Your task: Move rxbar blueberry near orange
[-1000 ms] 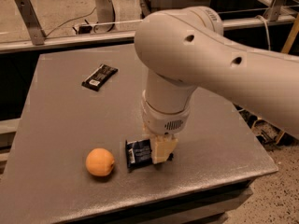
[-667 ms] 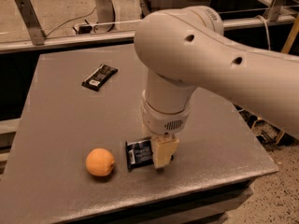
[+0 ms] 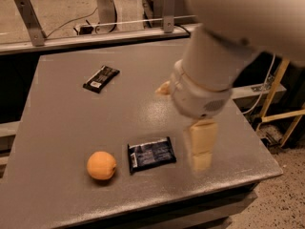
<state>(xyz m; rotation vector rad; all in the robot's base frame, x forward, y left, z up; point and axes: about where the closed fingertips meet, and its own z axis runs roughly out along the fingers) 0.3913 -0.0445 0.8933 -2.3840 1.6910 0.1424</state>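
The rxbar blueberry, a flat navy wrapper with a white strip at its left end, lies flat on the grey table near the front. The orange sits just to its left, a small gap apart. My gripper hangs above the table to the right of the bar, open and empty. One pale finger points down beside the bar's right end. The other finger's tip peeks out left of the wrist. The white arm fills the upper right.
A slimmer black bar wrapper with a white label lies at the back left of the table. A rail with metal posts runs behind the table. The table's front edge is just below the orange and the bar.
The gripper has let go of the rxbar blueberry, risen off it and moved to the right. The bar now lies fully uncovered next to the orange. The orange has not moved.
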